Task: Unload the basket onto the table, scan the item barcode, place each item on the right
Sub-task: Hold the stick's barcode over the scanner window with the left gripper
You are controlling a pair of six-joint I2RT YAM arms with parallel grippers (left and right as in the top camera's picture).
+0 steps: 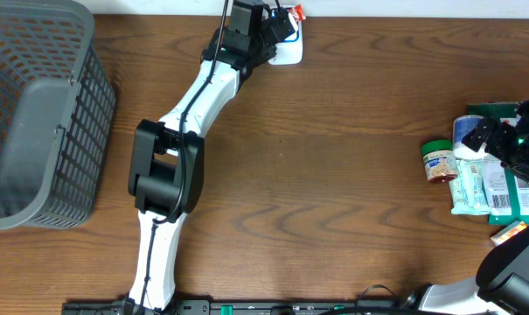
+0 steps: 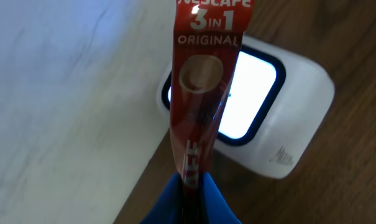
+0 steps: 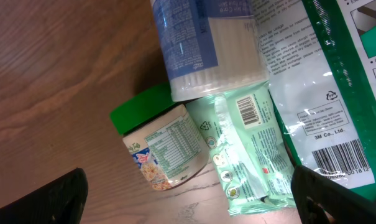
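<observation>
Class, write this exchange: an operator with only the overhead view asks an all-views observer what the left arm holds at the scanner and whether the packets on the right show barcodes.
Operator: What is the left end effector holding at the scanner?
Observer: A red Nescafe 3 in 1 sachet, pinched at one end, across the lit window.
Operator: Do the packets under the right end effector show barcodes?
Observer: Yes, one faces up on the mint pouch, another on the green 3M packet.

Wooden table (image 1: pixel 334 192), grey mesh basket (image 1: pixel 91 122) at left, white scanner (image 1: pixel 288 54) at far edge, green-lidded jar (image 1: pixel 438 162) and packets (image 1: pixel 496 188) right
</observation>
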